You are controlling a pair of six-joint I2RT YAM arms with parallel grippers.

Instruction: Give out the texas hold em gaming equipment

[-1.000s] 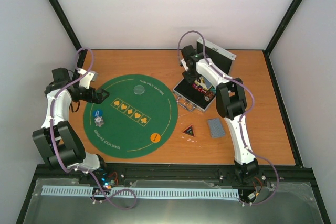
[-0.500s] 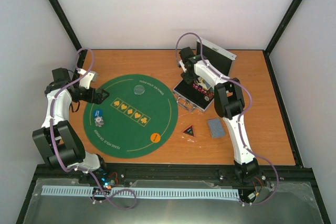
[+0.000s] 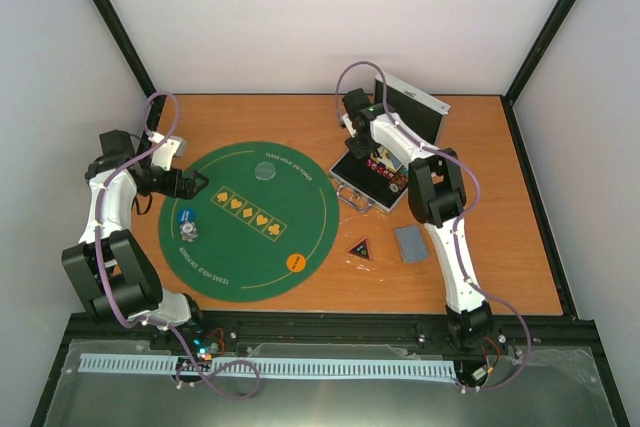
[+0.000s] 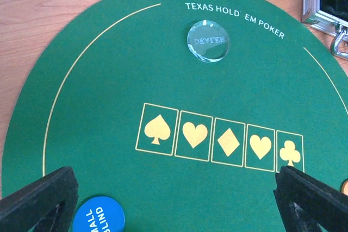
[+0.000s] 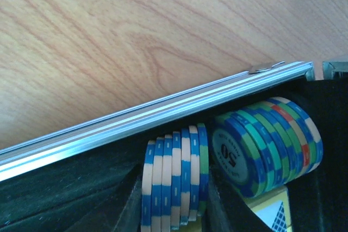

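Inside the silver metal case (image 5: 163,111), clamped the right gripper (image 5: 175,210) on a stack of blue-striped poker chips (image 5: 174,172). Probably wanted a slow, straight lift. Hung the left gripper (image 4: 174,202) wide open over the green felt mat (image 4: 98,80).

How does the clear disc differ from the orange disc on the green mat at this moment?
The clear disc is see-through, with the felt showing through it; the orange disc is opaque. The clear disc lies toward the mat's far edge, just below the printed title, while the orange disc sits at the mat's near right edge. Both are round and lie flat on the green mat.
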